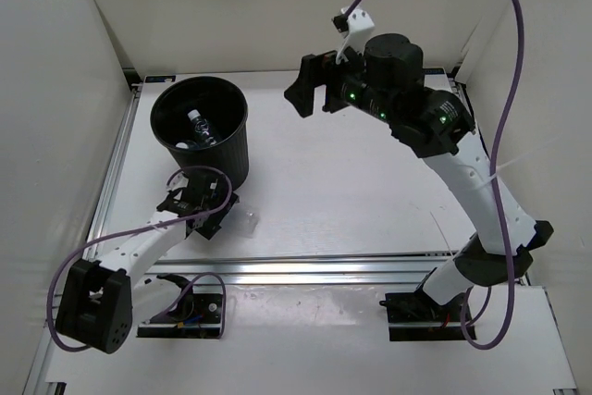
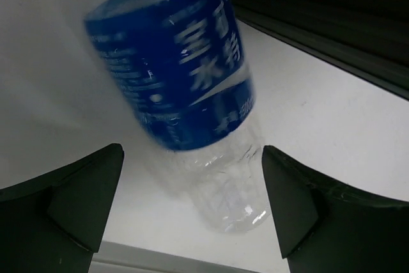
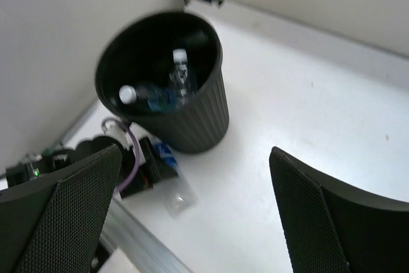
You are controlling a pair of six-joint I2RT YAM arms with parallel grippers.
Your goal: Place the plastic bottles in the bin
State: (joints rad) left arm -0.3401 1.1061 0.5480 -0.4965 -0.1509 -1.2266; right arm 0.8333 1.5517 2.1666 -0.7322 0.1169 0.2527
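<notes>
Right now, the left gripper (image 2: 192,177) is down at table level beside the foot of the bin (image 1: 236,150). Its jaws are spread wide on either side of a clear bottle with a blue label (image 2: 172,75). This bottle lies on its side on the white table (image 1: 370,201), and in the left wrist view it looks slightly blurred. A strip of bare table shows between the bottle and the left dark finger (image 2: 83,202) only, so the gripper brackets the bottle without gripping it. From above, the bottle's clear end pokes out past the gripper, close to the bin but outside it.

The bin stands upright toward the far left corner of the table. Inside it, the right wrist view shows two bottles. One has a white cap and a blue label (image 3: 150,98) and lies low across the bottom. The other is a clear bottle (image 3: 181,71) that leans more upright behind it. The rest of the bin's inside is too dark to tell what else is there.

The right gripper (image 1: 314,85) is raised high over the middle of the table's far side, well apart from the bin and tilted toward it. Its jaws are wide open with nothing between them, and its wrist view looks down past both mesh-faced fingers (image 3: 64,215) onto the bin and the left gripper.
</notes>
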